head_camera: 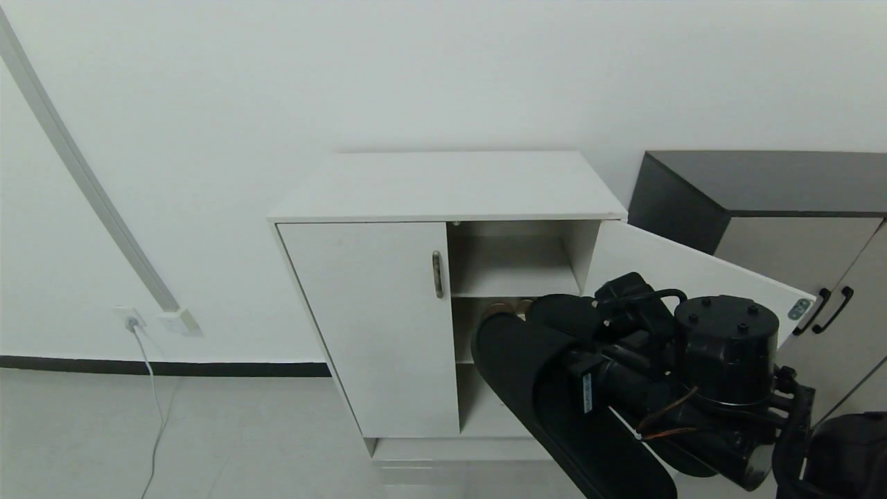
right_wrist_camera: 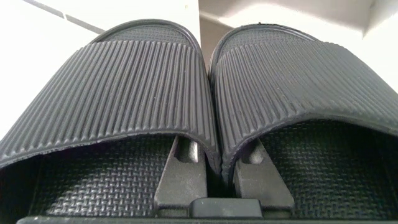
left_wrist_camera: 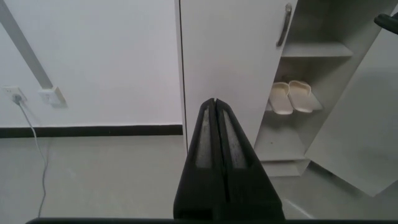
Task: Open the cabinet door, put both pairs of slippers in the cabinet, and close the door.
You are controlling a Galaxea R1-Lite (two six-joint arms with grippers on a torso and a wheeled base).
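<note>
**A:** What is the right gripper (right_wrist_camera: pixel 219 155) doing?

**B:** It is clamped on the black slippers (right_wrist_camera: pixel 143 87). One finger (right_wrist_camera: pixel 183 177) sits inside each slipper, and the two inner side walls are pinched together between them. The pair lies side by side, toes pointing away from the wrist.

**A:** And past the toes?

**B:** The cabinet (head_camera: pixel 443 187). Its right door (head_camera: pixel 693 277) stands swung wide, off to the gripper's right. The black pair hangs in front of the open half, toes close to the opening. I cannot tell whether they cross the front edge.

**A:** Anything inside?

**B:** Beige slippers (left_wrist_camera: pixel 291 98), side by side on the middle shelf (left_wrist_camera: pixel 317 108), ahead of the black pair's toes and deeper in.

**A:** The left gripper (left_wrist_camera: pixel 214 109)?

**B:** Closed, its two fingers pressed flat against each other with nothing between them. It faces the left door (head_camera: pixel 367 326), which is shut. That door's handle (head_camera: pixel 437 274) runs upright along the edge next to the opening. The beige pair lies beyond, toward this gripper's right.

**A:** Farther out?

**B:** A dark cabinet (head_camera: pixel 762 187) stands past the open door, against the same white wall (head_camera: pixel 208 138).
</note>
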